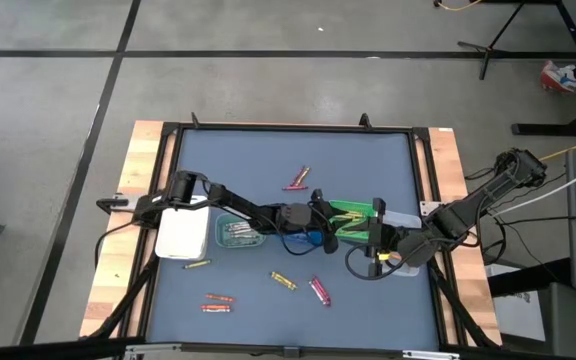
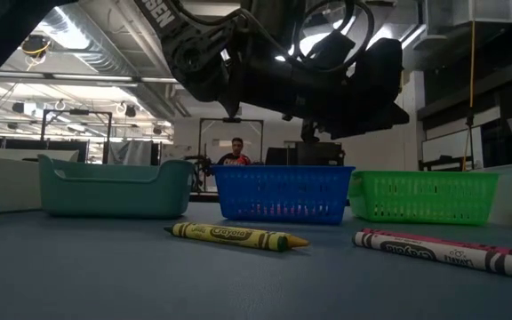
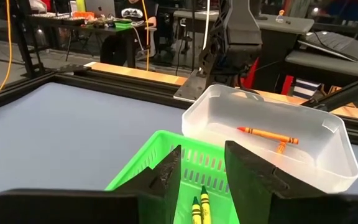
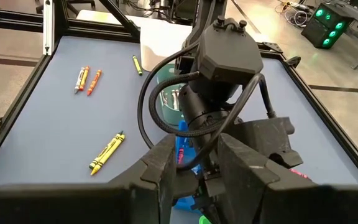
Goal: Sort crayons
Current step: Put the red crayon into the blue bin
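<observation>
My left gripper [image 3: 202, 150] [image 1: 330, 216] stands open over the green tray [image 3: 143, 163] [image 1: 354, 210], its fingers apart above two yellow crayons [image 3: 199, 210] that lie on the tray's floor. It touches neither. Beyond the green tray, a clear tray [image 3: 328, 146] holds two orange crayons [image 3: 269, 135]. My right gripper [image 4: 194, 149] [image 1: 376, 243] hangs open above the table near its right side, with nothing between its fingers, facing the left arm's wrist. Loose crayons lie on the blue mat: pink [image 1: 296, 178], yellow [image 1: 283, 281], pink [image 1: 319, 291], orange and red [image 1: 218, 301].
A teal tray [image 1: 236, 232] with grey crayons, a white tray [image 1: 182, 235] and a blue tray [image 2: 283, 193] stand in a row left of the green one. A yellow-green crayon [image 1: 197, 264] lies near the white tray. A person [image 2: 236, 153] sits far behind the table.
</observation>
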`<act>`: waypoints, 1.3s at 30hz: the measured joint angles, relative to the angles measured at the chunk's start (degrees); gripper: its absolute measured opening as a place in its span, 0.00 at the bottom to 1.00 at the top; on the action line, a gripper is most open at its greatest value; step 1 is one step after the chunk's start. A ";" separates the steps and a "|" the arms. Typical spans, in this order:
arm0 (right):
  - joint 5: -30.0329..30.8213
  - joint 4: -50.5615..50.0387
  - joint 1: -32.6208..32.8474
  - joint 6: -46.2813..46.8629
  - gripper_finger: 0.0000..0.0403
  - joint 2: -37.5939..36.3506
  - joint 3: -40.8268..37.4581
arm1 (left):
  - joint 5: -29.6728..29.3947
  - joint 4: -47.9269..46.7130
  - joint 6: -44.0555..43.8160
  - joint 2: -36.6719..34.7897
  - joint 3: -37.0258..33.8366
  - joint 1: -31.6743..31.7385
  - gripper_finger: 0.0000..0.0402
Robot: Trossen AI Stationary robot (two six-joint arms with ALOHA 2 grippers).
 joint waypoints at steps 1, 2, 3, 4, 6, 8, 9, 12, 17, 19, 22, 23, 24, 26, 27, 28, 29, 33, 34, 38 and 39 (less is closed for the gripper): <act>0.00 0.00 0.00 0.00 0.29 0.00 0.00 | -0.02 -0.15 0.00 0.00 0.00 -0.04 0.27; 0.00 0.00 -0.01 0.00 0.29 0.00 0.00 | -0.02 -0.17 0.01 0.00 0.00 -0.03 0.27; 0.00 0.00 0.00 0.00 0.29 0.00 0.00 | -0.02 -0.16 0.01 -0.01 0.00 -0.02 0.27; 0.00 0.00 -0.01 0.00 0.29 0.00 0.00 | -0.11 -0.27 0.00 -0.15 0.00 0.15 0.27; 0.00 0.00 0.00 0.00 0.29 0.00 0.00 | -0.16 -0.25 -0.02 -0.42 0.00 0.71 0.27; 0.00 0.00 -0.02 0.00 0.29 0.00 0.00 | -0.28 -1.10 -0.09 -1.33 0.00 1.70 0.27; 0.00 -0.02 -0.01 0.00 0.29 0.00 0.00 | -0.39 -1.32 -0.13 -1.62 0.11 2.18 0.27; 0.00 -0.07 -0.02 0.00 0.29 0.02 0.00 | -0.42 -2.15 -0.20 -2.75 0.24 3.85 0.27; 0.00 -0.09 -0.01 0.00 0.29 0.02 0.00 | -0.35 -3.32 -1.61 -3.95 0.22 7.08 0.27; -0.02 -0.09 -0.01 0.02 0.29 0.02 0.00 | -0.47 -4.77 -3.39 -4.17 0.24 8.66 0.27; -0.02 -0.11 0.00 0.02 0.29 0.02 0.00 | -0.45 -8.89 -7.12 -4.17 0.22 10.93 0.27; -0.01 -0.10 -0.01 0.02 0.29 0.02 0.00 | -0.44 -10.56 -8.19 -4.17 0.22 11.68 0.27; -0.01 -0.10 0.00 0.02 0.29 0.02 0.00 | -0.44 -12.41 -9.04 -4.24 0.22 12.40 0.27; -0.01 -0.12 -0.02 0.02 0.29 0.02 0.00 | -0.44 -15.79 -10.51 -4.28 0.22 13.74 0.27; -0.02 -0.12 -0.01 0.02 0.29 0.02 0.00 | -0.42 -17.27 -11.11 -4.28 0.22 14.37 0.27; -0.02 -0.12 -0.01 0.02 0.29 0.02 0.00 | -0.42 -18.69 -11.75 -4.28 0.22 14.95 0.27; -0.02 -0.13 0.00 0.02 0.29 0.02 0.00 | -0.43 -20.01 -12.05 -4.28 0.22 15.57 0.27; -0.02 -0.19 -0.01 0.02 0.29 0.02 0.00 | -0.44 -23.65 -12.13 -4.28 0.17 17.44 0.27; -0.02 -0.27 -0.01 0.02 0.29 0.02 0.00 | -0.44 -23.60 -12.15 -4.28 0.17 17.80 0.27; -0.02 -0.61 -0.01 0.02 0.29 0.02 0.00 | -0.42 -23.42 -12.40 -4.31 0.20 18.92 0.27; -0.02 -0.61 -0.01 0.02 0.29 0.02 0.00 | -0.39 -23.62 -13.02 -4.32 0.20 19.20 0.27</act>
